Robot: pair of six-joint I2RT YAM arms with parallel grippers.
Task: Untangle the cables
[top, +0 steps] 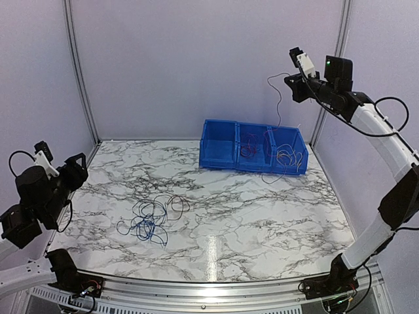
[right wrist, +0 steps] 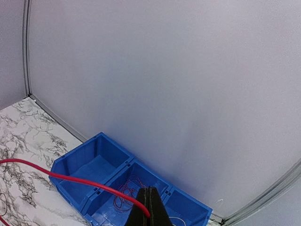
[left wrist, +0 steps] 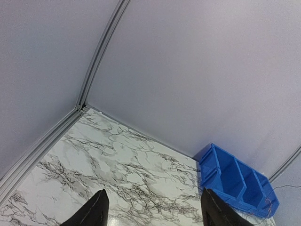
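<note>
A tangle of blue and dark cables (top: 152, 216) lies on the marble table, left of centre. My right gripper (top: 289, 78) is raised high above the blue bins (top: 252, 148). It is shut on a red cable (right wrist: 70, 179), which runs left from the fingertips in the right wrist view (right wrist: 148, 209). In the top view this cable (top: 280, 108) hangs down as a thin dark line towards the right bin. My left gripper (top: 78, 167) is open and empty at the table's left edge, with its fingers (left wrist: 96, 212) wide apart over bare marble.
The blue bin row has three compartments: the left one empty, red wires (top: 247, 148) in the middle, orange and pale wires (top: 288, 154) in the right. The row also shows in the left wrist view (left wrist: 235, 176). Grey walls with metal frame posts (top: 78, 72) enclose the table.
</note>
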